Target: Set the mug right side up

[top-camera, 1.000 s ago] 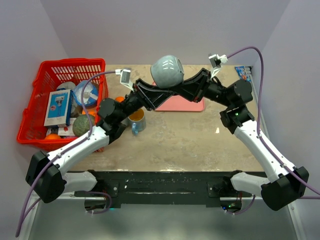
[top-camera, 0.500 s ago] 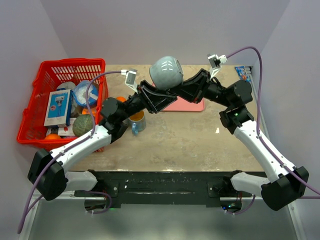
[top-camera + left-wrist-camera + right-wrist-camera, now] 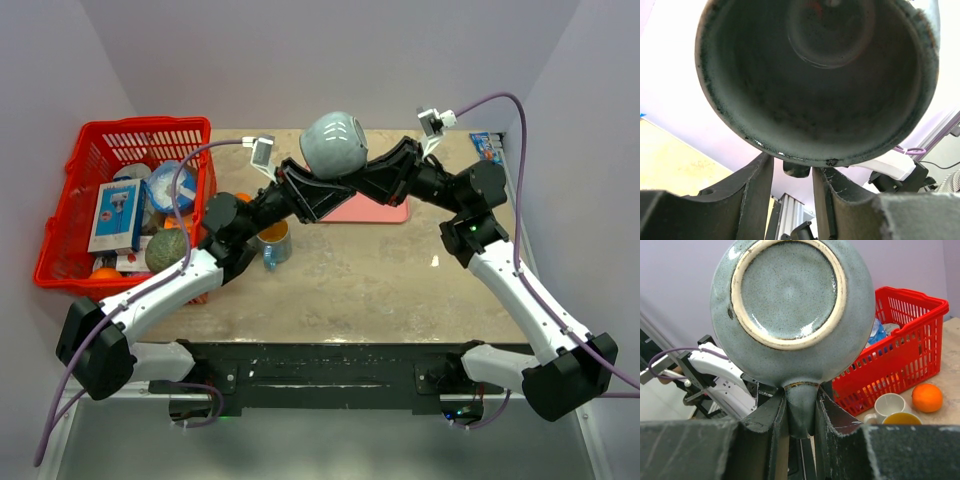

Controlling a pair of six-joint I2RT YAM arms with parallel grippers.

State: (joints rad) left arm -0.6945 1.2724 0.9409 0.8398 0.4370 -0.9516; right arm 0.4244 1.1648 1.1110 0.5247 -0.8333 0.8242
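Right wrist: right claw (image 3: 800,392) tight on mug handle (image 3: 800,410)

left arm (image 3: 165,282): nudged in toward the mug (image 3: 333,142), whole thing sits a touch further right now
left gripper (image 3: 318,182): crept up closer under the mug's rim
left wrist camera (image 3: 262,152): slid right along with it

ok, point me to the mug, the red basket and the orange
mug (image 3: 787,290): right wrist view, middle of its glazed base.
red basket (image 3: 140,124): top view, far rim.
orange (image 3: 927,397): right wrist view, centre of the fruit.
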